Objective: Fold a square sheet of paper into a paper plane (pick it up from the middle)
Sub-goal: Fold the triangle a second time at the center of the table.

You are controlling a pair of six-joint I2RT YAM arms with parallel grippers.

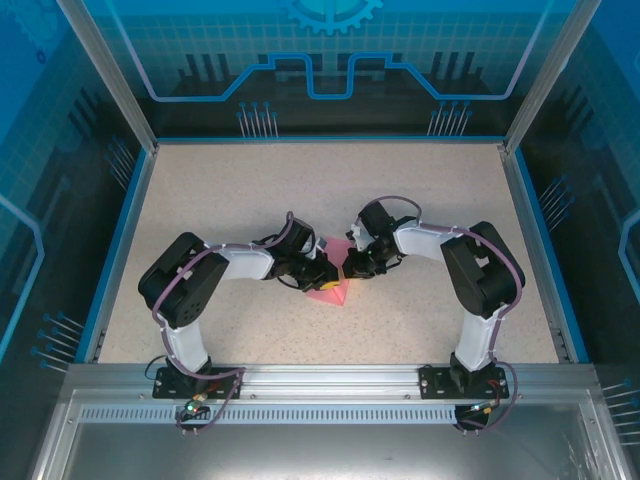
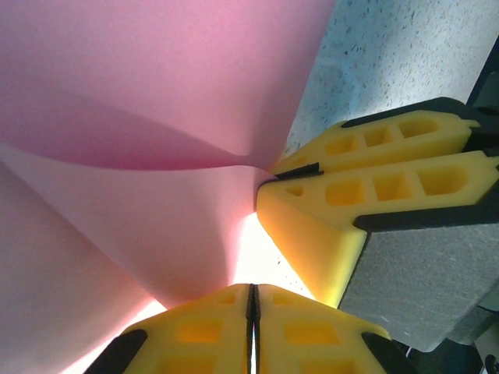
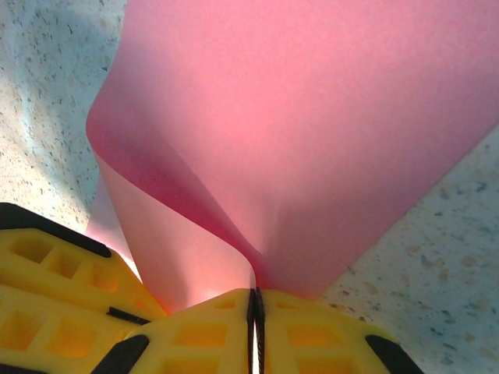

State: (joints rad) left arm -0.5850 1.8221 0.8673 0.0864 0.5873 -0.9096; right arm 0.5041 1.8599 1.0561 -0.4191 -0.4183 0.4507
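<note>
The square sheet of paper (image 1: 331, 292) is pink-red and lies bent up between the two grippers at the table's middle. In the right wrist view the sheet (image 3: 312, 117) curls into a fold that runs straight into my right gripper (image 3: 255, 294), which is shut on it. From the left wrist view the right gripper (image 2: 269, 173) pinches the fold's point. My left gripper (image 2: 252, 290) has its jaws together. The sheet (image 2: 156, 93) dips to its left fingertip beside the seam, and no paper shows in the slit. From above, left gripper (image 1: 325, 277) and right gripper (image 1: 350, 268) nearly touch.
The speckled beige table (image 1: 300, 190) stretches bare on all sides of the paper. A blue-edged frame with metal posts (image 1: 130, 180) rings it. Both arm bases are bolted to the near rail (image 1: 320, 385).
</note>
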